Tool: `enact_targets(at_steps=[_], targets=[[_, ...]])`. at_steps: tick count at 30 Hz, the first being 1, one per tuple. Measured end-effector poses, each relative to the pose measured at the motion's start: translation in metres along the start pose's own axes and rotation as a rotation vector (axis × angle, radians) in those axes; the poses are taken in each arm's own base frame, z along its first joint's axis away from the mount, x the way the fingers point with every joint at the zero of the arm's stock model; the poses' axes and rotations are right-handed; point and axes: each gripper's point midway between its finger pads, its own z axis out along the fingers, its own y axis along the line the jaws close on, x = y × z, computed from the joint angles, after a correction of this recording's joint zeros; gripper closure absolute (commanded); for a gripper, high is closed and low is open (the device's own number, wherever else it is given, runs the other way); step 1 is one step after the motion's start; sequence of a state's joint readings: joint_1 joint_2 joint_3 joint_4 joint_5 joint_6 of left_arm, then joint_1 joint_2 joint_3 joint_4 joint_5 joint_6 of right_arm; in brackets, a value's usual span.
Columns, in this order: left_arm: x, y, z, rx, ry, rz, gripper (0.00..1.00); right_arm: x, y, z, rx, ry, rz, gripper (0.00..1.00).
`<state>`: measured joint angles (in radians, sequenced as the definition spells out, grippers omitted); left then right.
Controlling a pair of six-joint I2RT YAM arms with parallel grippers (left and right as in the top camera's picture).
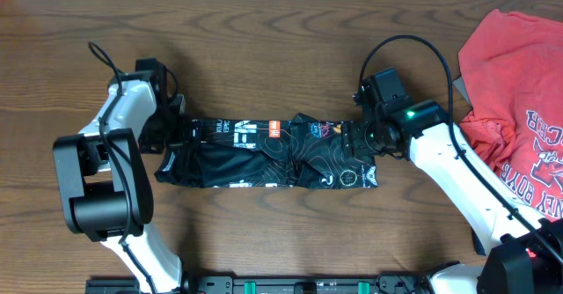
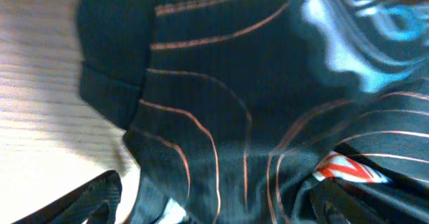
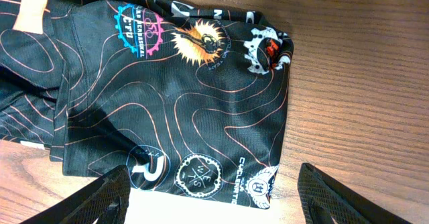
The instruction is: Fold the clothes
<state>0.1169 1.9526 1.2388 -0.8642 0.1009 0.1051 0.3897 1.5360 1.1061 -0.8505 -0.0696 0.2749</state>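
The clothes, a black jersey (image 1: 264,158) with orange contour lines and white lettering, lies folded into a long strip across the middle of the table. My left gripper (image 1: 179,128) hovers over its left end. In the left wrist view the jersey (image 2: 255,96) fills the picture, and the left gripper (image 2: 221,197) is open with its fingers wide apart over the cloth. My right gripper (image 1: 356,138) is at the strip's right end. In the right wrist view the jersey (image 3: 174,96) lies flat, and the right gripper (image 3: 211,187) stands open astride its near edge, gripping nothing.
A crumpled red T-shirt (image 1: 515,109) with white lettering lies at the table's right edge, behind my right arm. The brown wooden table (image 1: 281,47) shows bare around the strip.
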Motion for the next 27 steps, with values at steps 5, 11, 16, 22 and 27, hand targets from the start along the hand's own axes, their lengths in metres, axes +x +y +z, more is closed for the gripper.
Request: enact_targets(at_steps=[5, 11, 16, 22, 27], targets=[[0.002, -0.002, 0.003, 0.011, -0.023, 0.001, 0.11, 0.000, 0.000, 0.000, 0.000, 0.000, 0.003, 0.22], [0.002, -0.005, 0.003, 0.030, -0.028, 0.001, 0.43, 0.000, 0.000, 0.000, 0.001, 0.002, 0.004, 0.22], [0.002, -0.011, 0.003, 0.068, -0.029, -0.001, 0.68, 0.000, 0.000, 0.000, 0.001, 0.002, 0.004, 0.21], [0.004, -0.021, 0.003, 0.127, -0.025, 0.002, 0.92, 0.001, 0.000, 0.000, 0.001, 0.002, 0.004, 0.22], [0.005, -0.016, 0.002, 0.126, -0.007, -0.029, 0.94, 0.001, -0.001, 0.000, 0.003, 0.002, 0.007, 0.23]])
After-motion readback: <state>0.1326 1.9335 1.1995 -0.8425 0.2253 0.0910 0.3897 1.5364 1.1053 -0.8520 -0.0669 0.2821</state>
